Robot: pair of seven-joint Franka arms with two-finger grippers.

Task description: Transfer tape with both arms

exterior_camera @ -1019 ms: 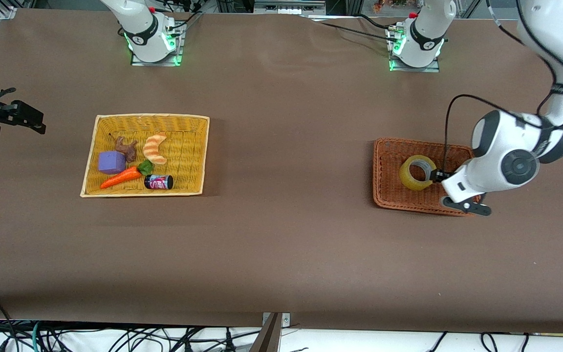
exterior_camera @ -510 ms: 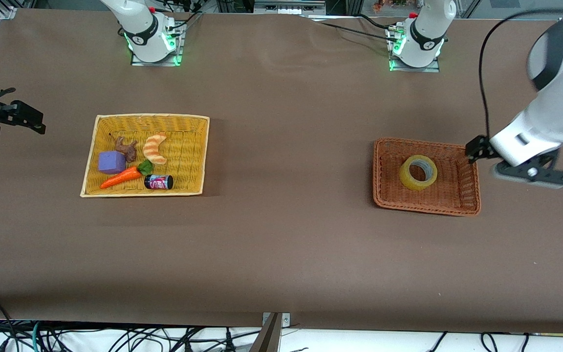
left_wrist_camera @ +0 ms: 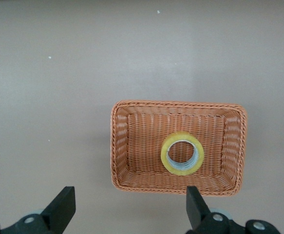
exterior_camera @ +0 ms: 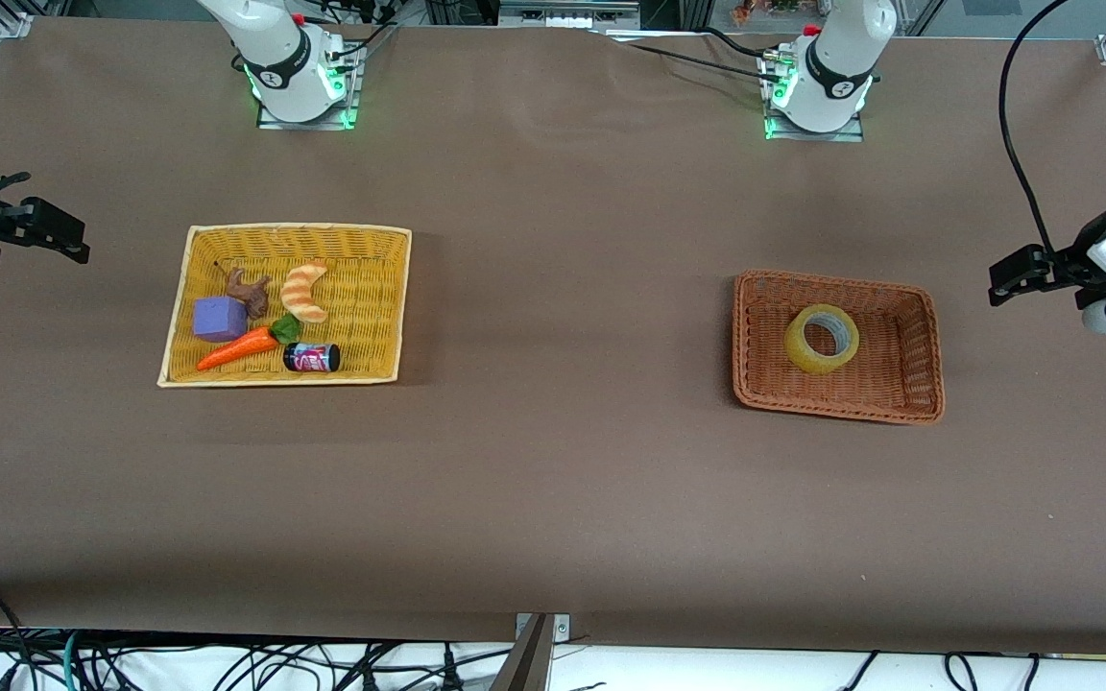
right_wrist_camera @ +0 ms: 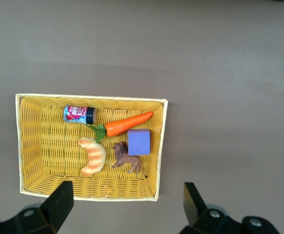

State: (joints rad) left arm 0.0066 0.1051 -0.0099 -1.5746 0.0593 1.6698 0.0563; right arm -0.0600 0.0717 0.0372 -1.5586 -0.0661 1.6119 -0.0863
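The tape (exterior_camera: 822, 339), a yellowish ring, lies flat in the brown wicker basket (exterior_camera: 906, 395) toward the left arm's end of the table. It also shows in the left wrist view (left_wrist_camera: 182, 154), inside the basket (left_wrist_camera: 178, 105). My left gripper (exterior_camera: 1004, 278) is open and empty, high over bare table beside the brown basket; in its own view (left_wrist_camera: 129, 197) the jaws stand wide apart. My right gripper (exterior_camera: 73, 240) is open and empty, waiting high over the right arm's end of the table; its own view (right_wrist_camera: 127, 192) looks down on the yellow basket.
A yellow wicker basket (exterior_camera: 390, 288) holds a croissant (exterior_camera: 304, 292), a purple block (exterior_camera: 219, 318), a carrot (exterior_camera: 236, 349), a small can (exterior_camera: 311, 358) and a brown animal figure (exterior_camera: 247, 290). The basket also shows in the right wrist view (right_wrist_camera: 34, 146).
My left gripper left the tape in the brown basket, rose and drew away toward the left arm's end of the table. The tape stayed put. The right arm has not moved.
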